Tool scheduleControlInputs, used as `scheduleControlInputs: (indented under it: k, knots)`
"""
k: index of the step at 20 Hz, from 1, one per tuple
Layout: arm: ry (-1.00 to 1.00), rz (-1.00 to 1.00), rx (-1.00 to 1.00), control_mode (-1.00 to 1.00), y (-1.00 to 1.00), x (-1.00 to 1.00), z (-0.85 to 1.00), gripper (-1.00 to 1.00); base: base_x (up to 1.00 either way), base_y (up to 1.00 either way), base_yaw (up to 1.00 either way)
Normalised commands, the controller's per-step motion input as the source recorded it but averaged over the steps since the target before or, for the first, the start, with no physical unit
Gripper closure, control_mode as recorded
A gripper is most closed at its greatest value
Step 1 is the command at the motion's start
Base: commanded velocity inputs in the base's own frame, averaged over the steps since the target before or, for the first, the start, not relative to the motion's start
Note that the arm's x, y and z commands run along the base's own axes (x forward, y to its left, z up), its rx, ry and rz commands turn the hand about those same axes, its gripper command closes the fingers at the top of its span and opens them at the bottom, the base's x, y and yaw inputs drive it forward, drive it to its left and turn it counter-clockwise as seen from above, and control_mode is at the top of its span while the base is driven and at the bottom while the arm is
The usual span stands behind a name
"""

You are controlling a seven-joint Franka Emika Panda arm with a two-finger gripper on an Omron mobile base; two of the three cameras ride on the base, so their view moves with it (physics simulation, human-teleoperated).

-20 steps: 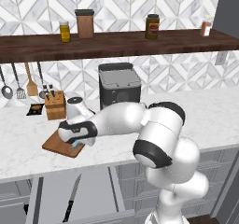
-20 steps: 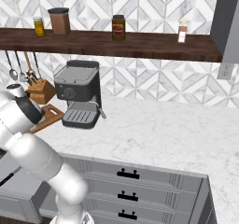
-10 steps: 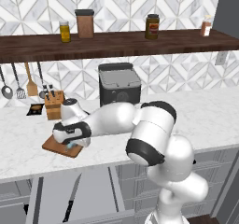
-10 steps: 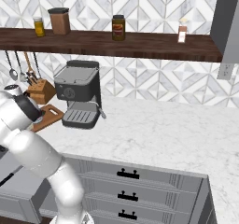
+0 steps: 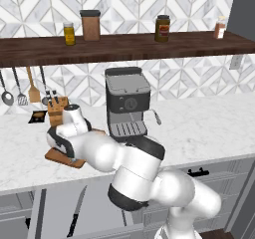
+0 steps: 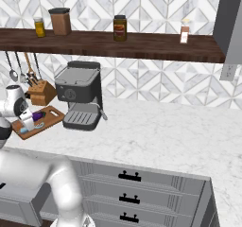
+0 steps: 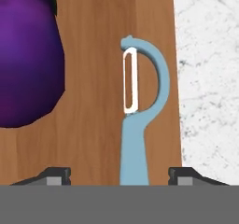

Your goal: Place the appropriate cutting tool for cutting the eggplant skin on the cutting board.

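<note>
Looking down past the hand, the light blue peeler (image 7: pixel 137 125) lies flat on the wooden cutting board (image 7: pixel 93 78), close to the board's edge, where the marble table (image 7: pixel 207 69) begins. Its looped head with the white blade points away from the hand, and its handle runs back between the two dark fingers (image 7: pixel 56 174), which stand spread wide on either side without touching it. Just beside the peeler, apart from it, the dark purple eggplant (image 7: pixel 25 59) rests on the same board. From the right of the robot, the cutting board (image 6: pixel 52 117) sits near the black espresso machine (image 6: pixel 80 96), with the eggplant (image 6: pixel 38 115) and the peeler (image 6: pixel 35 125) on it and the white hand hovering right over them. A wooden knife block (image 6: pixel 42 92) stands behind the board by the tiled wall.
</note>
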Motion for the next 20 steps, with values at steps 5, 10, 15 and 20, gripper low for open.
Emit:
scheduleControlInputs:
  k: [5, 10, 15, 20]
  knots:
    - [0.00, 0.00, 0.01, -1.00, 0.00, -0.09, 0.12, -1.00, 0.00, 0.00, 0.00]
    - [-0.08, 0.00, 0.01, -1.00, -0.04, -0.47, 0.44, -1.00, 0.00, 0.00, 0.00]
    - [-0.08, 0.00, 0.00, -1.00, -0.31, -0.65, 0.11, -1.00, 0.00, 0.00, 0.00]
    - [-0.08, 0.00, 0.00, -1.00, -0.85, -0.82, 0.00, -1.00, 0.00, 0.00, 0.00]
